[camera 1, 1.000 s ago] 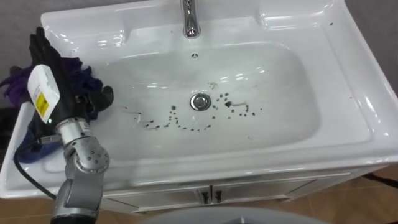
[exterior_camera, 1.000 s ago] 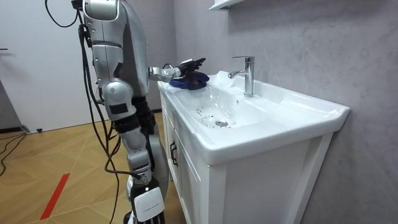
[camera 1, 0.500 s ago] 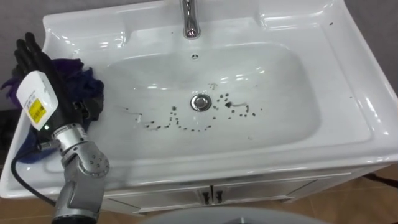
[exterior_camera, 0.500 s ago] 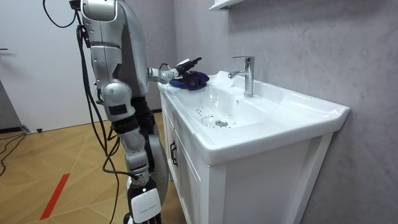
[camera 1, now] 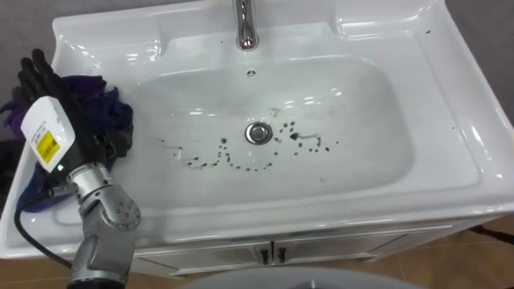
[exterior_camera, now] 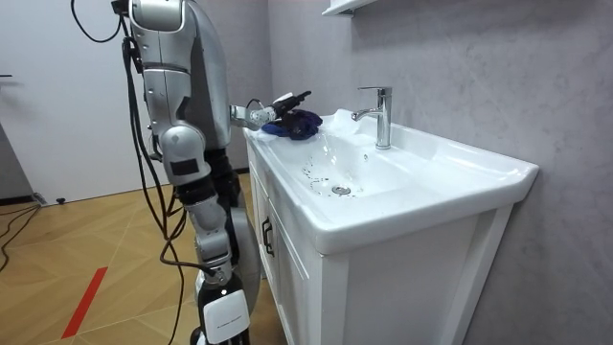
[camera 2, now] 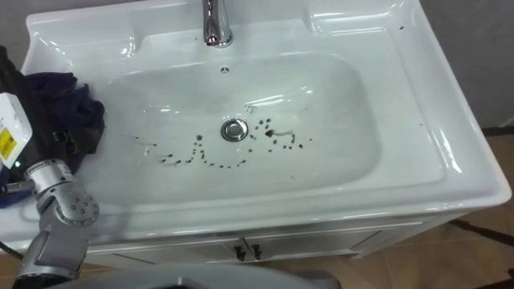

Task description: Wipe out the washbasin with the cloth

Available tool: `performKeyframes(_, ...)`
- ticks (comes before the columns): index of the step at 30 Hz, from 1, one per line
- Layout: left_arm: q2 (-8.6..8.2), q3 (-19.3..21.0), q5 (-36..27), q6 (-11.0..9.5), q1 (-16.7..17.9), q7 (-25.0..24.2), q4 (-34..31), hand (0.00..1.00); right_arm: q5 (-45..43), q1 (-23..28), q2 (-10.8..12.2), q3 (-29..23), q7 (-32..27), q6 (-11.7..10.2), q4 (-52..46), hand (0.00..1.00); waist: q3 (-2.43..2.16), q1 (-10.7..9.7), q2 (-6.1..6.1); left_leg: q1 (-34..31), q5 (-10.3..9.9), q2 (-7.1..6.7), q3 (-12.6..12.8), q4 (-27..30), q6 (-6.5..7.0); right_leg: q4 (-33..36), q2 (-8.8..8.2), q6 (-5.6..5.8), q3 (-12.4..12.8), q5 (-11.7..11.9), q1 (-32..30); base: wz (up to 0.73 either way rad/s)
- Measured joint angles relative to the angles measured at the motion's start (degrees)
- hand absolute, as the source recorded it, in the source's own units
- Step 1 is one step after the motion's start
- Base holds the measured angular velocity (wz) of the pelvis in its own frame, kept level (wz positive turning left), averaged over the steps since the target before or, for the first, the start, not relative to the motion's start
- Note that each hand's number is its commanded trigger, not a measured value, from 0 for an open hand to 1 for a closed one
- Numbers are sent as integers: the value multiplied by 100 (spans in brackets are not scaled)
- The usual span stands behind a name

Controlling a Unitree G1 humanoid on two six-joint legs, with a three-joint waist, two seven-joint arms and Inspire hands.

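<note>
Glossy basin (camera 1: 450, 152), chrome tap (camera 1: 245, 28), seemingly soft purple cloth (camera 1: 108, 108).

Place: washroom corner of a room.
Fixture: white ceramic basin (camera 1: 474, 120) with round metal drain (camera 1: 259, 132), set on a white two-door cabinet (exterior_camera: 287, 278).
Fitting: chrome tap (exterior_camera: 381, 115) at the basin's back rim.
Surrounds: grey textured wall (exterior_camera: 498, 67); wooden parquet floor (exterior_camera: 96, 240).
</note>
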Motion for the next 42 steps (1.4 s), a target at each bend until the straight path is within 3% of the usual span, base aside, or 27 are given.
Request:
performKeyframes(7, -5, 2, -42, 45, 4, -4, 481, 0, -20, -10, -11, -8, 126, 63, -31, 0, -2, 27, 5, 9, 0, 0, 52, -2, 0, 11, 2, 0, 42, 1, -18, -2)
performKeyframes(15, -8, 8, -163, 43, -6, -2, 577, 0, -22, -97, -41, -11, 125, 62, -30, 0, -7, 46, 16, 20, 0, -1, 152, -2, 0, 6, 6, 19, 137, 35, -48, -6)
performKeyframes(24, -9, 12, -783, 94, -28, -2, 702, 0, -18, -1, -41, -6, 121, 182, -271, 0, -28, -12, 52, 21, 0, -1, 150, -2, 0, 12, 7, 18, 136, 35, -51, 0)
performKeyframes(30, -5, 15, -813, 85, -160, -3, 1022, 0, -12, 176, -46, -12, 118, 182, -457, 0, -26, -13, 84, 53, 0, 6, 152, -7, 0, 14, 18, 13, 156, 39, -34, 0)
performKeyframes(35, -10, 75, -835, 64, -359, -8, 1386, 0, -10, 297, -46, -3, 123, 270, -475, 0, -25, 14, 184, 120, 0, 14, 171, -41, 0, 23, 37, 8, 224, 38, -37, -6)
performKeyframes(37, -10, 106, -1037, -33, -527, -17, 1689, 0, -14, 292, -44, -6, 124, 308, -468, 0, -22, 0, 209, 129, 1, 15, 174, -57, 0, 32, 43, 8, 245, 38, -43, -4)
performKeyframes(38, -10, 108, -1037, -39, -567, -21, 1747, 7, -14, 292, -42, -6, 125, 307, -463, 0, -22, 0, 210, 130, 1, 15, 175, -59, 0, 37, 44, 8, 248, 38, -46, 0)
performKeyframes(39, -10, 110, -1037, -40, -622, -29, 1816, 37, -13, 291, -41, -7, 126, 308, -460, 0, -22, 1, 209, 133, 1, 15, 177, -59, -1, 61, 47, 9, 264, 38, -57, -5)
performKeyframes(41, -9, 139, -1037, -40, -650, -70, 1858, 45, -6, 281, -43, -11, 125, 308, -464, 0, -22, 1, 208, 127, 1, 14, 182, -60, 0, 116, 51, 11, 302, 35, -95, -7)
performKeyframes(42, -9, 167, -1036, -39, -682, -115, 1881, 65, -5, 277, -42, -11, 127, 309, -465, 0, -23, -1, 208, 119, 1, 15, 183, -62, 0, 121, 54, 12, 315, 36, -109, -5)
